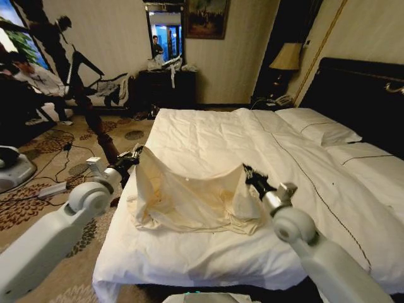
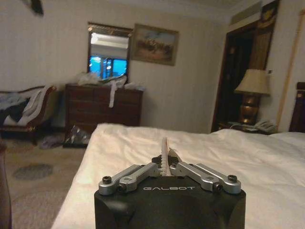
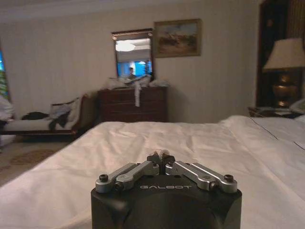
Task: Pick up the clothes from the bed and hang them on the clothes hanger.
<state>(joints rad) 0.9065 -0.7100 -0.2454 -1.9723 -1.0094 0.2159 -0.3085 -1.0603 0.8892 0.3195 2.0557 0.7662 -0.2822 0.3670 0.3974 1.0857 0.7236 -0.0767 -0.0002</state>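
On your left, the left tool (image 1: pixel 134 155) sits at the bed's (image 1: pixel 208 132) left edge, pinched closed on one upper corner of the shirt (image 1: pixel 189 199). Your left wrist view confirms it: a thin fold of cream cloth (image 2: pixel 165 151) stands up between the closed fingers (image 2: pixel 174 164), with the white duvet (image 2: pixel 200 148) stretching away beyond.

In the middle, the shirt hangs stretched between your two tools, its top edge sagging in a shallow curve. Its lower part lies bunched on the duvet near the foot of the bed, toward the left side.

On your right, the right tool (image 1: pixel 249 173) holds the shirt's other upper corner, at about the same height as the left one. In the right wrist view its fingers (image 3: pixel 157 160) are closed together with a small bit of cloth showing at the tips. Further right, the pillows (image 1: pixel 319 129) rest against the dark headboard (image 1: pixel 353 95).
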